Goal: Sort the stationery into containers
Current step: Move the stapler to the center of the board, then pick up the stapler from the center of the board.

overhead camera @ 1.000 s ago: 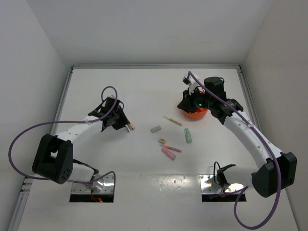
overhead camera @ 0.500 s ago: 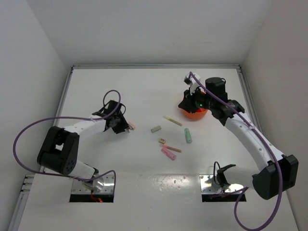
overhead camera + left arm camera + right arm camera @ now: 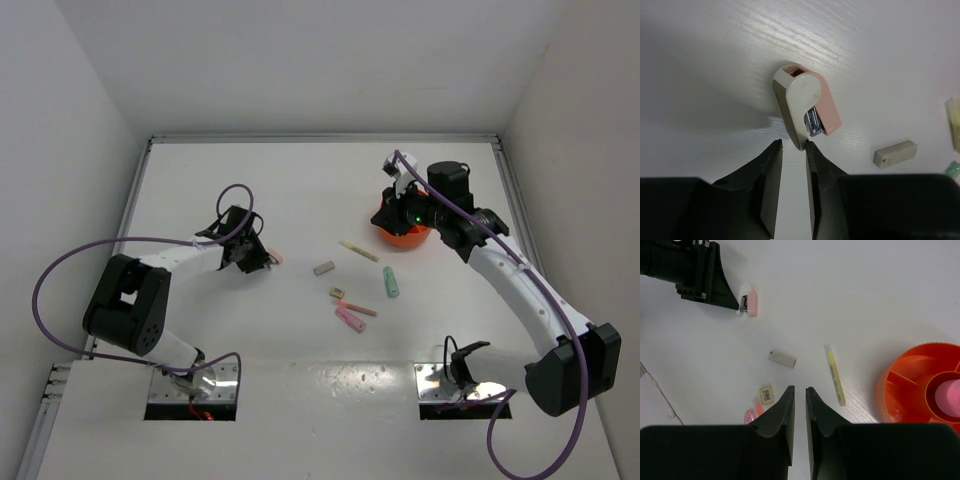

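A white-pink block (image 3: 802, 107) lies flat on the table, left of centre (image 3: 272, 257). My left gripper (image 3: 793, 145) is low beside it; the jaws stand a little apart, with the block's near tip just at their mouth. The round orange bowl (image 3: 405, 232) with inner dividers (image 3: 920, 385) has a pink tube (image 3: 947, 395) standing in its middle. My right gripper (image 3: 800, 389) hangs above the table beside the bowl (image 3: 385, 215), shut and empty. Between the arms lie a pale-yellow pen (image 3: 359, 250), a grey block (image 3: 323, 268), a tan block (image 3: 338, 293), a mint-green pen (image 3: 390, 282) and a chunky pink stick (image 3: 350, 319).
A thin pink stick (image 3: 358, 308) lies next to the chunky pink one. White walls close the table at the back and on both sides. Two metal base plates (image 3: 195, 385) sit at the near edge.
The left arm's elbow has shifted slightly right, while its gripper stays at the white-pink block. The block and the right arm have barely moved.
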### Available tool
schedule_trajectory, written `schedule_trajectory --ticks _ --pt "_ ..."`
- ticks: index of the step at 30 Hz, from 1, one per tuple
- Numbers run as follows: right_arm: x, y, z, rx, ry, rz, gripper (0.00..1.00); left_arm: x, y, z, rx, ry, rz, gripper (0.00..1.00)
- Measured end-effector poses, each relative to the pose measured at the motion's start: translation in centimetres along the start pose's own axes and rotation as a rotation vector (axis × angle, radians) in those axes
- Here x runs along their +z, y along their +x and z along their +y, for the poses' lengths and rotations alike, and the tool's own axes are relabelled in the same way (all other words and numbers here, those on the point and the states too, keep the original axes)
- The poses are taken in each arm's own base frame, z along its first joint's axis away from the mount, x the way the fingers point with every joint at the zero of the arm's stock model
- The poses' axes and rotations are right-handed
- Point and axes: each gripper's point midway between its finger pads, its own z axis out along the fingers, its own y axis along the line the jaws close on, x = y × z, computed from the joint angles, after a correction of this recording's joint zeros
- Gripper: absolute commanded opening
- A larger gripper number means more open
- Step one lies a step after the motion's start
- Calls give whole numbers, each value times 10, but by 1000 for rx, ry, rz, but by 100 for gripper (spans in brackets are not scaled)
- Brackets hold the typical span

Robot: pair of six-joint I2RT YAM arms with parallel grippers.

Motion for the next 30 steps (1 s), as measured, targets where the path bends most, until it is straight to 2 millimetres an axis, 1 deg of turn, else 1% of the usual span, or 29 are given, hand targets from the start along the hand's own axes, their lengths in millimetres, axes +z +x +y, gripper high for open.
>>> schedule_trajectory --ticks 17,23,30 --pt "0 0 1 -4 -4 0 15 -1 1 -2 1 1 -2 33" --pt "0 0 1 -5 -6 0 15 -8 -4 -9 0 23 -21 33" --pt "0 0 1 -6 -7 0 16 -10 -9 -15 0 37 -31 33"
